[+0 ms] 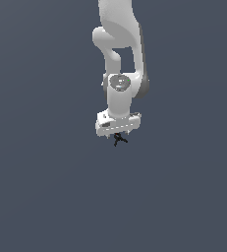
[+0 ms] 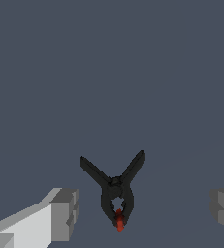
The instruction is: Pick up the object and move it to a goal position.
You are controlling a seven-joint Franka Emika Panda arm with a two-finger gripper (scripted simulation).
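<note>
The object (image 2: 116, 191) is a tiny black clamp-like thing with two spread prongs and a small red tip. In the wrist view it lies on the grey floor between my two grey finger pads (image 2: 65, 213), touching neither. My white gripper (image 2: 145, 210) is open wide around it. In the exterior view the gripper (image 1: 118, 134) points straight down at the end of the white arm, and the object (image 1: 119, 140) shows just below its short fingertips. I cannot tell from that view how high the fingertips are above the floor.
A plain dark grey floor (image 1: 46, 187) fills both views. No goal marker, container or other object shows.
</note>
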